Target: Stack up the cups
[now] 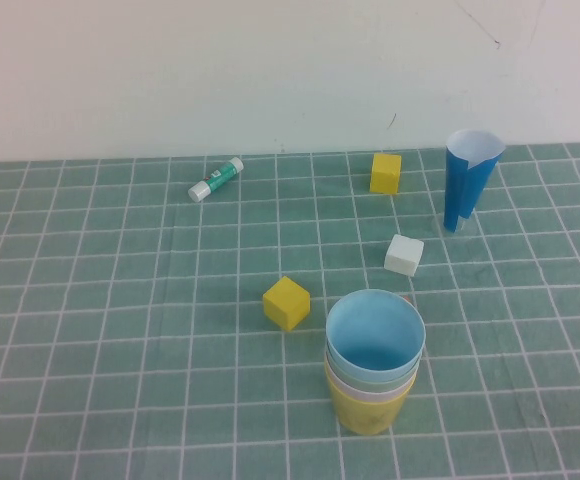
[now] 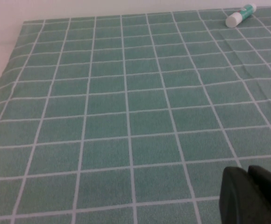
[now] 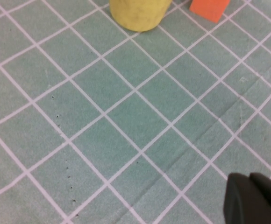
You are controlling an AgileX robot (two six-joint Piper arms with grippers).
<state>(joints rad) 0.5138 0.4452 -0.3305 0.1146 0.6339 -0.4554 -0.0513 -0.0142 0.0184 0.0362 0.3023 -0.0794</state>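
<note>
Near the table's front the cups (image 1: 374, 365) stand nested; left pincer (image 2: 254, 196) and right pincer (image 3: 257, 198) aperture: fully shut.

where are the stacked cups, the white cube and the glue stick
stacked cups (image 1: 372, 395), high view, yellow outer wall
white cube (image 1: 404, 254), high view, top face
glue stick (image 1: 216, 179), high view, mid-body

The green gridded table (image 1: 90, 330) held four nested paper cups (image 1: 373, 375), two yellow cubes (image 1: 286, 303), one white cube (image 1: 404, 254), one tall dark blue cone-shaped cup (image 1: 468, 180) and one green-and-white glue stick (image 1: 216, 179).

lab bench: gridded green mat (image 1: 120, 300), blank wall (image 1: 220, 70)
</note>
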